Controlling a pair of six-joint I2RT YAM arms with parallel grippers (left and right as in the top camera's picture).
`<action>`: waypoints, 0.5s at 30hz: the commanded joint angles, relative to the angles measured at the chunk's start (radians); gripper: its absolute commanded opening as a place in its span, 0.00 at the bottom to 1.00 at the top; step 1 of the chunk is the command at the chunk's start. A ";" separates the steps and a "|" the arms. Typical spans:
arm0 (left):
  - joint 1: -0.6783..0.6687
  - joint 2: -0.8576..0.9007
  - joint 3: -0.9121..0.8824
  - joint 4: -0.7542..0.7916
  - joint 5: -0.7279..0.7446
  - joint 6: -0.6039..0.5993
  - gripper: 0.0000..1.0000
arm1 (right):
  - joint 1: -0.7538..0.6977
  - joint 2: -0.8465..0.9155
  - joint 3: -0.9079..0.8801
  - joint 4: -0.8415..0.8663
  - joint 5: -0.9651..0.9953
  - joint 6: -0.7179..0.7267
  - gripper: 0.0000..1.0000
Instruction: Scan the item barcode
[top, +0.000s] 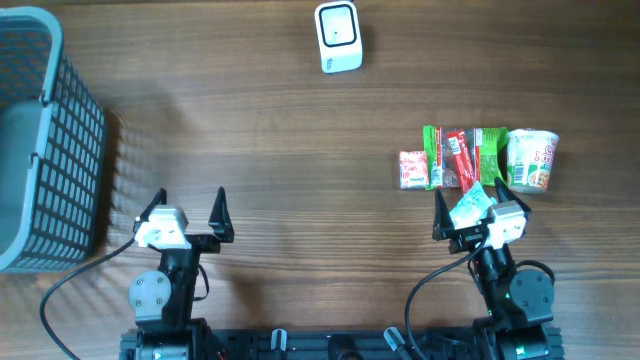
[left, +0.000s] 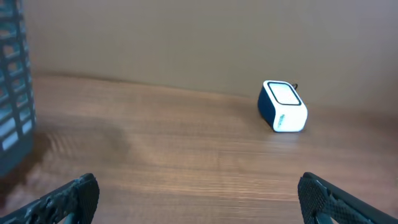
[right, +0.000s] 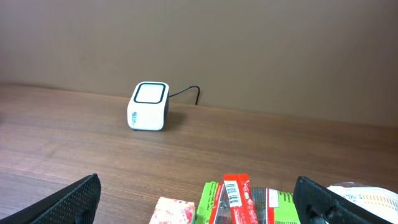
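A white and dark barcode scanner (top: 338, 37) stands at the table's far middle; both wrist views show it (left: 283, 106) (right: 148, 106). At the right lies a cluster of items: a pink packet (top: 413, 169), a green packet (top: 486, 152) with a red stick pack (top: 462, 158) on it whose barcode faces up (right: 233, 196), and a white cup (top: 532, 160). My right gripper (top: 471, 202) is open just in front of these items, nothing between its fingers. My left gripper (top: 190, 205) is open over bare wood at the left.
A grey mesh basket (top: 40, 140) stands at the left edge of the table. The scanner's cable (right: 186, 92) runs off behind it. A wall rises at the far side of the table.
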 joint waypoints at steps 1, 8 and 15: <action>0.005 -0.010 -0.004 -0.004 0.031 0.125 1.00 | -0.005 -0.009 -0.001 0.003 -0.016 -0.012 1.00; 0.005 -0.010 -0.004 -0.014 -0.081 0.124 1.00 | -0.005 -0.009 -0.001 0.003 -0.016 -0.012 1.00; 0.006 -0.010 -0.004 -0.015 -0.084 0.124 1.00 | -0.005 -0.009 -0.001 0.003 -0.016 -0.012 1.00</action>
